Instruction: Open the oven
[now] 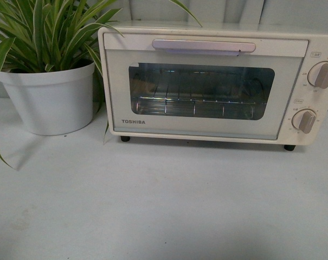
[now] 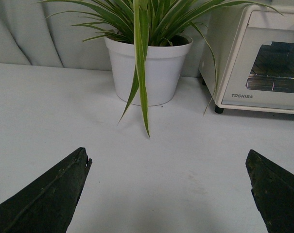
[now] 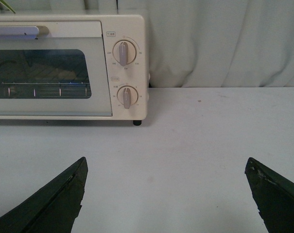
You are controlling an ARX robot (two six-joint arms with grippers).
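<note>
Nothing is done yet. The oven (image 1: 207, 86) sits on the counter (image 1: 153, 206) beside a potted plant (image 1: 47, 100), door shut and bar handle (image 1: 204, 46) untouched. The left pincer (image 2: 167, 158) and right pincer (image 3: 166, 162) hover well short of it, spread wide and empty.

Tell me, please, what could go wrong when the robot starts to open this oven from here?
1. The handle is a slim bar near the oven's top edge; the open right gripper might slip off it.
2. Pulling could drag the whole oven forward on the smooth table.
3. The left gripper faces the potted plant; its leaves could get brushed.
</note>
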